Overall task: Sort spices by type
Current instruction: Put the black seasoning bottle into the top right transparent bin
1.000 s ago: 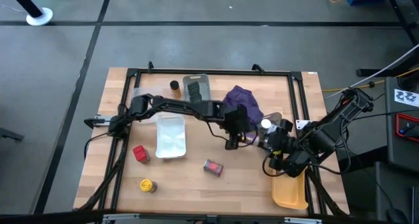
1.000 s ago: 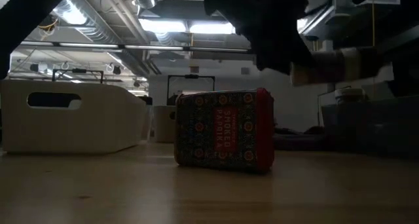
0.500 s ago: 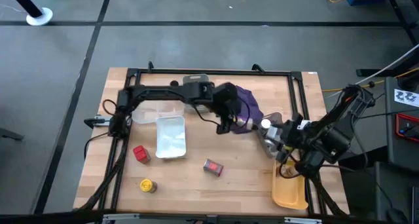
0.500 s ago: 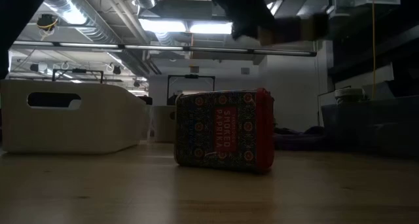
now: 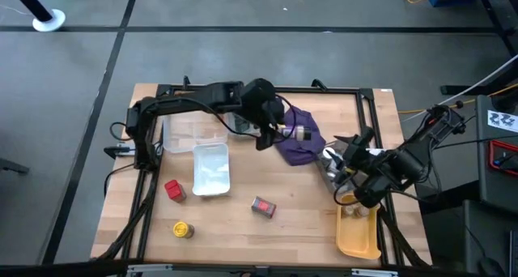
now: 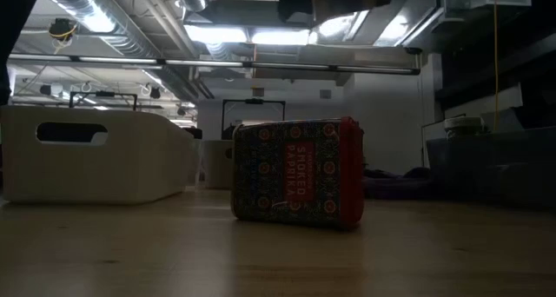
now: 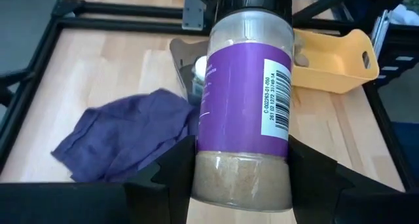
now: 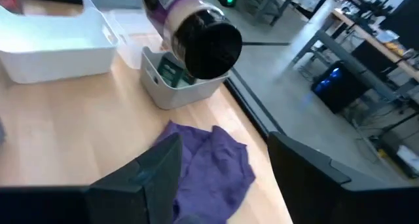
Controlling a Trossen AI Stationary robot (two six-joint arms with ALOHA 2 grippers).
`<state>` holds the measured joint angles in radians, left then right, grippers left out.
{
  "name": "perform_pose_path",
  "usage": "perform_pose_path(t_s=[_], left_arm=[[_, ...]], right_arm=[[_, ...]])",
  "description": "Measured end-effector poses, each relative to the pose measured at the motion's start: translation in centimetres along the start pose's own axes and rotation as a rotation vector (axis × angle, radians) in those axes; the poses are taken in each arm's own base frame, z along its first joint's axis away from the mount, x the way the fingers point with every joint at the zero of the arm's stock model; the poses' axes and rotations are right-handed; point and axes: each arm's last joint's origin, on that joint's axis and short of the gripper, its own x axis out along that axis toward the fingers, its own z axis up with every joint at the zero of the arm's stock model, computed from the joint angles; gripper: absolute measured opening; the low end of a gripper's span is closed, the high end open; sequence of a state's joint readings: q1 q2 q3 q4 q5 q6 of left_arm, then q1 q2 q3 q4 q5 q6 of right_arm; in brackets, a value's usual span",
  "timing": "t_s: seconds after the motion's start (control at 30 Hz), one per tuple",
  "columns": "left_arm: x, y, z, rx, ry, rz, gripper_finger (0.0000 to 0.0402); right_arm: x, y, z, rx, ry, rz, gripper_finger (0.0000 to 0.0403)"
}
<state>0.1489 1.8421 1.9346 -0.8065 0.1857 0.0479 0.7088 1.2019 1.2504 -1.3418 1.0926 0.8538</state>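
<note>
Left gripper (image 5: 279, 132) is clamped on the purple-labelled spice jar (image 7: 243, 99), holding it up in the air over the purple cloth (image 5: 301, 141) near the back of the table. Right gripper (image 8: 219, 178) hangs by the table's right side near the yellow tray (image 5: 358, 236), fingers spread with nothing between them. Red paprika tin (image 6: 297, 182) sits on the wood out front, and I think that's a small yellow jar (image 5: 183, 228) near the front-left corner, hard to say.

The jar (image 7: 243, 99) has a purple label and a black cap, the cloth (image 5: 301, 139) is purple, one tray (image 5: 358, 236) is yellow, and the lying tin (image 6: 297, 181) is red with a busy dotted pattern.
</note>
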Motion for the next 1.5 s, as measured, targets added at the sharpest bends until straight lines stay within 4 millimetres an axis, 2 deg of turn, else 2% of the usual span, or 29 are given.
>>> perform_pose_path(t_s=[0.23,0.6,0.93,1.5], left_arm=[[0.5,-1.5,0.7,0.048,-0.065,-0.028,0.0179],[0.9,-3.7,1.3,0.122,-0.133,-0.066,0.0182],[1.1,-5.0,1.2,0.172,-0.131,-0.090,0.0183],[1.1,-5.0,1.2,0.172,-0.135,-0.090,0.0184]], right_arm=[[0.4,0.3,0.1,-0.121,-0.058,-0.047,0.0227],[0.3,1.6,1.4,-0.273,-0.112,0.035,0.0227],[0.2,1.8,1.3,-0.264,-0.084,0.103,0.0227],[0.2,2.3,1.9,-0.248,-0.103,0.167,0.0235]])
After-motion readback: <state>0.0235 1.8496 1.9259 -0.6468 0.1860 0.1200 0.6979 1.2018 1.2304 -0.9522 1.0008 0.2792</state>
